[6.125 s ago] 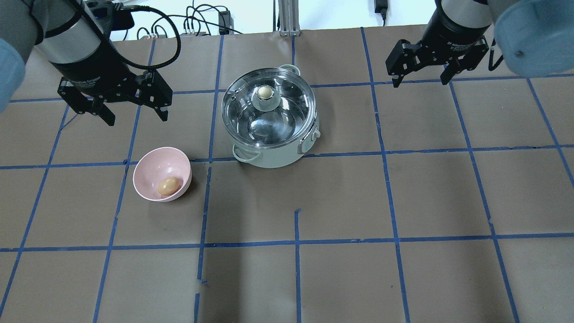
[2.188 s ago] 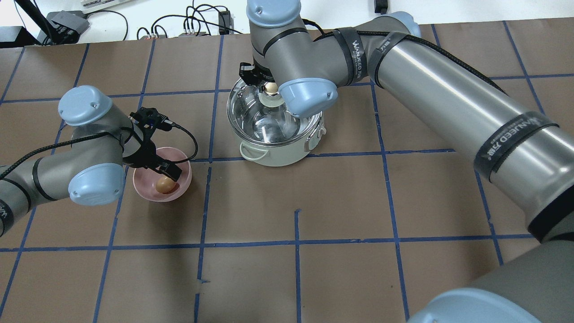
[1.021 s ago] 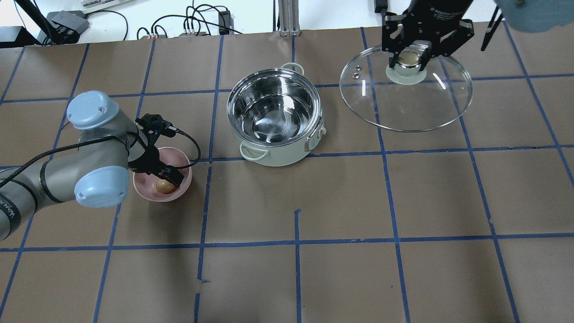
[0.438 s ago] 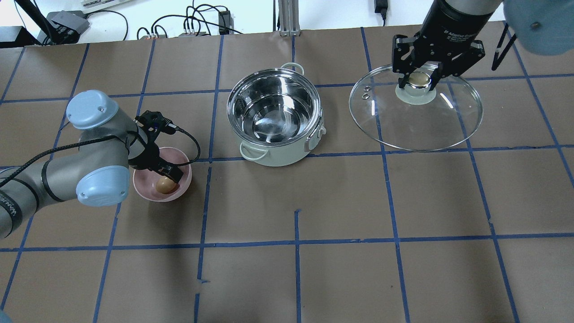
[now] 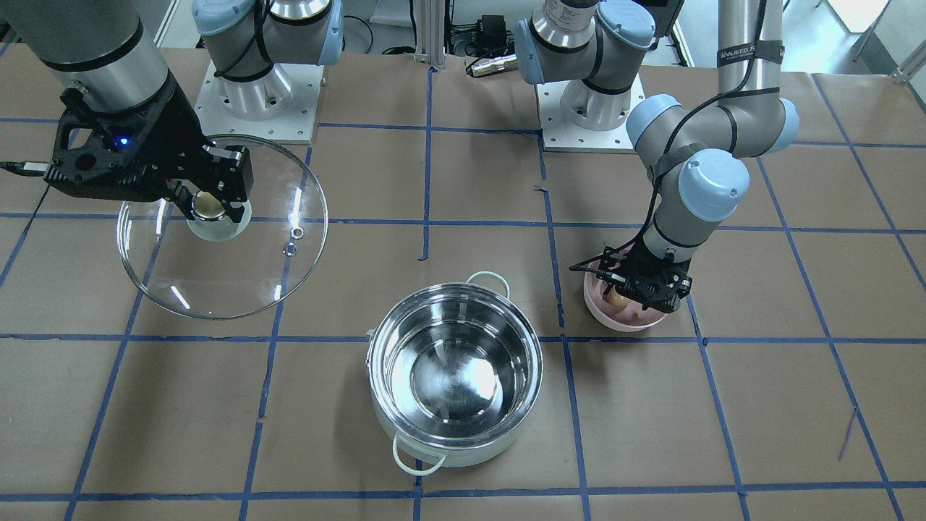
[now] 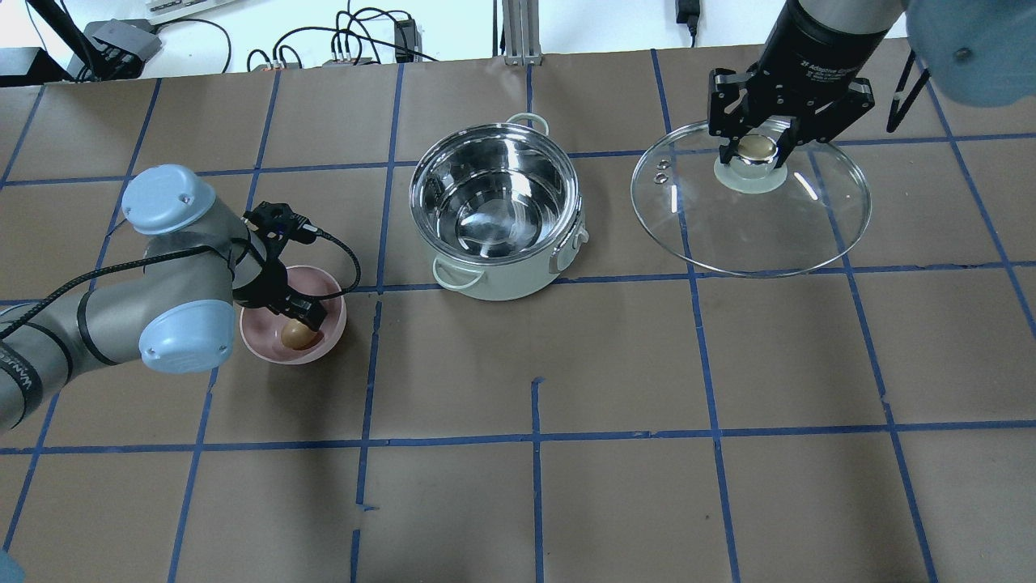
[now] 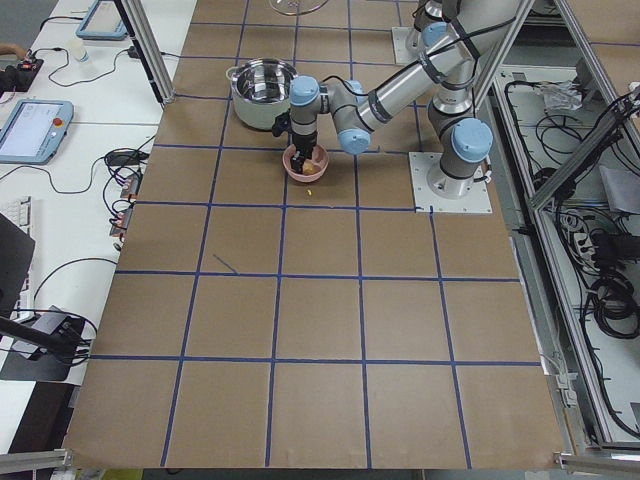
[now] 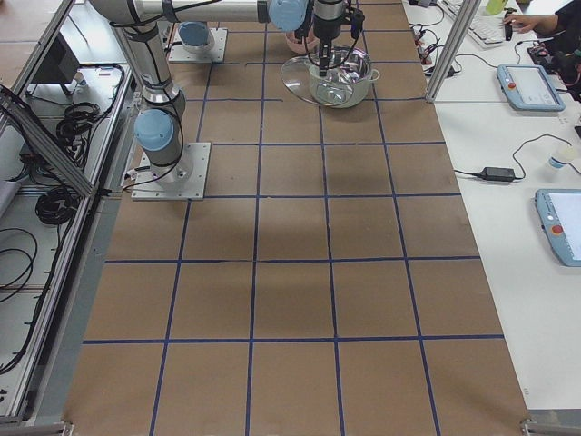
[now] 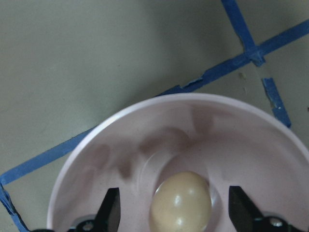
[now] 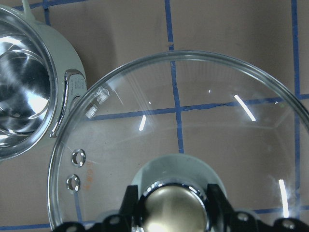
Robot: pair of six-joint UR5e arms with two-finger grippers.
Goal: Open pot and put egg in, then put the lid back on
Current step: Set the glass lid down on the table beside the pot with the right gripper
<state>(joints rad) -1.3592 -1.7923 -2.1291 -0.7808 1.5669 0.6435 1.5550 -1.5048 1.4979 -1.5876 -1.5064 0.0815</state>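
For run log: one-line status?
cream steel pot open, empty | right gripper shut on glass lid | left gripper open astride tan egg

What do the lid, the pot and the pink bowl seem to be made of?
The lid: clear glass, seemingly; the blue tape shows through it, and its rim looks metal. The pot: polished steel inside, mirror reflections; pale glossy coat outside, perhaps enamel. The pink bowl: smooth, faintly glossy, probably plastic.
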